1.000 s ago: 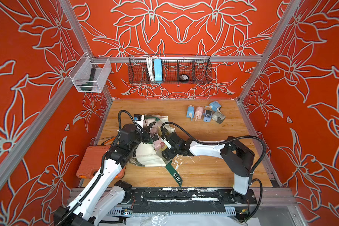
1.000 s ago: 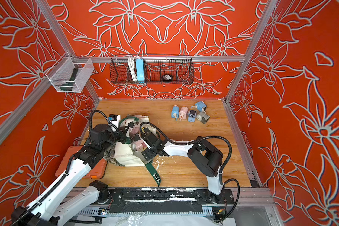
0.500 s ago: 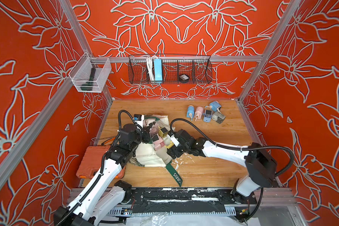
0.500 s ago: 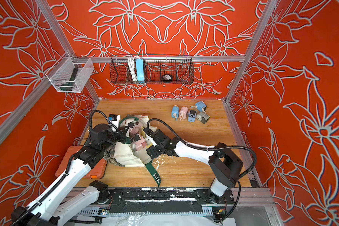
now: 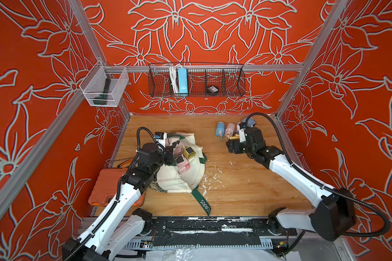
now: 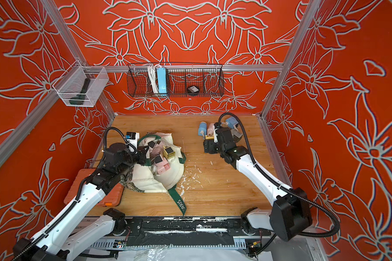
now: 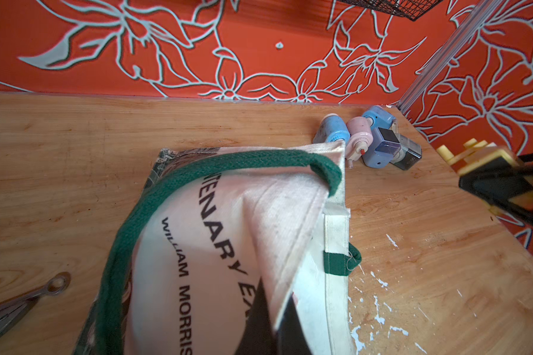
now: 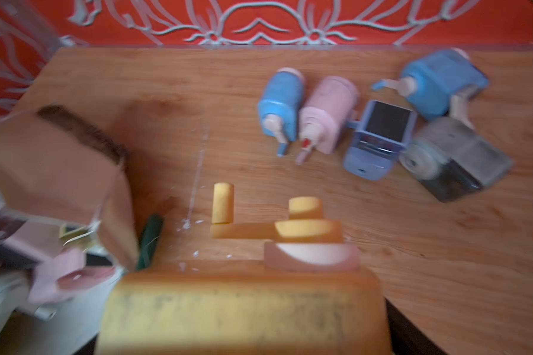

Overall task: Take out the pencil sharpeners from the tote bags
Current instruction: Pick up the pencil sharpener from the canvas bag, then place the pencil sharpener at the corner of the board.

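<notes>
The cream tote bag (image 5: pixel 179 178) with green handles lies at the left centre of the table, its mouth facing up. My left gripper (image 5: pixel 168 156) is shut on the bag's rim fabric (image 7: pixel 293 246) and holds the mouth up. Pink (image 5: pixel 183 166) and yellow (image 5: pixel 189 152) pencil sharpeners show in the mouth. My right gripper (image 5: pixel 232 142) hangs at the back right, holding a yellow pencil sharpener (image 8: pixel 243 307), crank end forward. Just beyond it on the table lie several sharpeners: blue (image 8: pixel 282 101), pink (image 8: pixel 330 110), lilac (image 8: pixel 379 138) and grey (image 8: pixel 456 159).
An orange plastic case (image 5: pixel 109 187) lies at the table's left edge under my left arm. A wire basket (image 5: pixel 196 81) with a blue power strip hangs on the back wall and a clear bin (image 5: pixel 104 88) on the left wall. White flecks dot the wood beside the bag.
My right arm has swung from the bag's mouth to the back right, carrying the yellow sharpener towards the pile. The left gripper has kept its hold on the bag.
</notes>
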